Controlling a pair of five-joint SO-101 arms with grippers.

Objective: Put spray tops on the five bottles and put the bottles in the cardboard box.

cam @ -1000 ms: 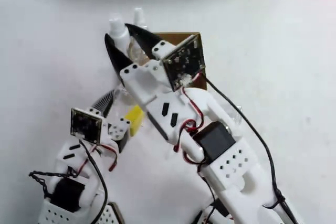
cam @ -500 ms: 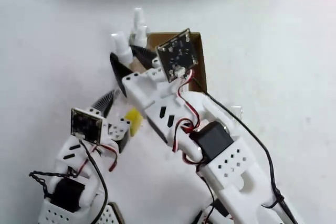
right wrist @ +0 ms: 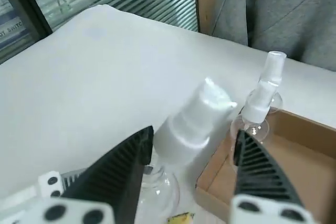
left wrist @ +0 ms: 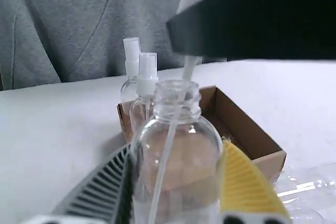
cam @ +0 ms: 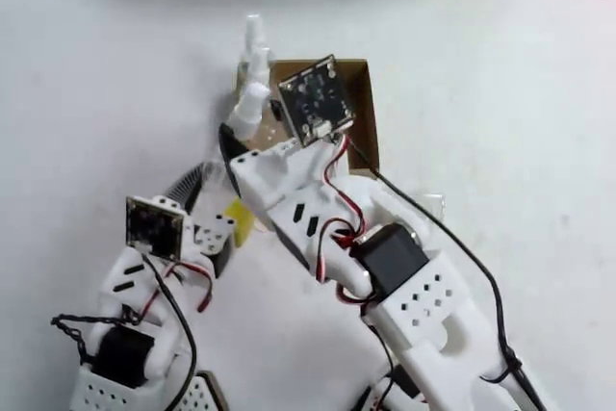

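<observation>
My left gripper [left wrist: 176, 188] is shut on a clear upright bottle [left wrist: 176, 150], held between a grey finger and a yellow pad [cam: 239, 223]; its neck is uncapped. Just above the neck, my right gripper [right wrist: 191, 140] is open around a white spray top [right wrist: 197, 119], tilted. The top's thin dip tube [left wrist: 168, 161] runs down inside the bottle. In the high view the spray top [cam: 252, 101] sits at the left edge of the cardboard box [cam: 361, 74]. Two capped bottles [left wrist: 139, 77] stand at the box's far left corner.
Another clear bottle [left wrist: 310, 182] lies on the white table beside the box, near the right arm. The box's floor [right wrist: 294, 156] is bare beside the two capped bottles [right wrist: 262, 98]. Grey cloth hangs behind the table's far edge.
My right gripper has carried the spray top from the left of the box toward the box edge and down over the bottle in my left gripper. The left arm barely shifted.
</observation>
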